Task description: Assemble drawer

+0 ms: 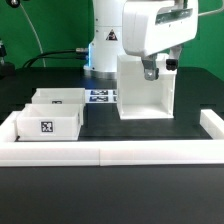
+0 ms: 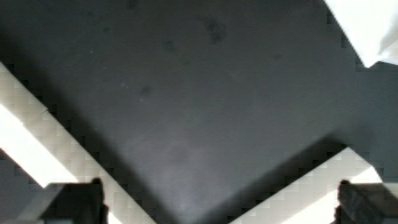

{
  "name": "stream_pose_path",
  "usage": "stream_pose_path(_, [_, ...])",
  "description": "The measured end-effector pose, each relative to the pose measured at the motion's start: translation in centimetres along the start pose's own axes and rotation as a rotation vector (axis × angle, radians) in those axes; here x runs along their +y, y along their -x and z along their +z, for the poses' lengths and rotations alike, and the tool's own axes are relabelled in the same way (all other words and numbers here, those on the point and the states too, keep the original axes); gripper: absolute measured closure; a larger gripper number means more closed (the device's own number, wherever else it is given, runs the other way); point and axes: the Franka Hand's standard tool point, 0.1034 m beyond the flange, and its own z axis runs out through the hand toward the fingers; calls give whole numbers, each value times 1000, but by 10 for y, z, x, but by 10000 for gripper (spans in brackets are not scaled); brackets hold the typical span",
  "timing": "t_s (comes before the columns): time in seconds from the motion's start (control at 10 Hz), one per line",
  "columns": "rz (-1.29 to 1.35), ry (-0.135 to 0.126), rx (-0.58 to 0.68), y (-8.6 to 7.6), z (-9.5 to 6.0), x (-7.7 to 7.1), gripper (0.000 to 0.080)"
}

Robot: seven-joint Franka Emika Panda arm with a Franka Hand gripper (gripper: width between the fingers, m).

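Note:
The drawer's big white box housing stands upright on the black table, right of centre in the exterior view. Two small white open-top trays sit at the exterior view's left, one in front with a square tag on its face and one behind it. My gripper hangs over the table in front of the housing. In the wrist view my gripper is open, with its dark fingertips wide apart and nothing between them. White border walls run diagonally past both fingers, with dark surface between them.
The marker board lies flat behind the trays, at the arm's base. A long low white border wall runs along the table's front, with side pieces at the exterior view's left and right.

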Motion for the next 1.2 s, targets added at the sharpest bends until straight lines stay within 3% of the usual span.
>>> stream_pose_path(0.6, [1, -1, 0, 1, 0, 0, 150])
stream_pose_path(0.9, [198, 14, 10, 25, -7, -29, 150])
stream_pose_path(1.2, [357, 29, 14, 34, -19, -58, 150])
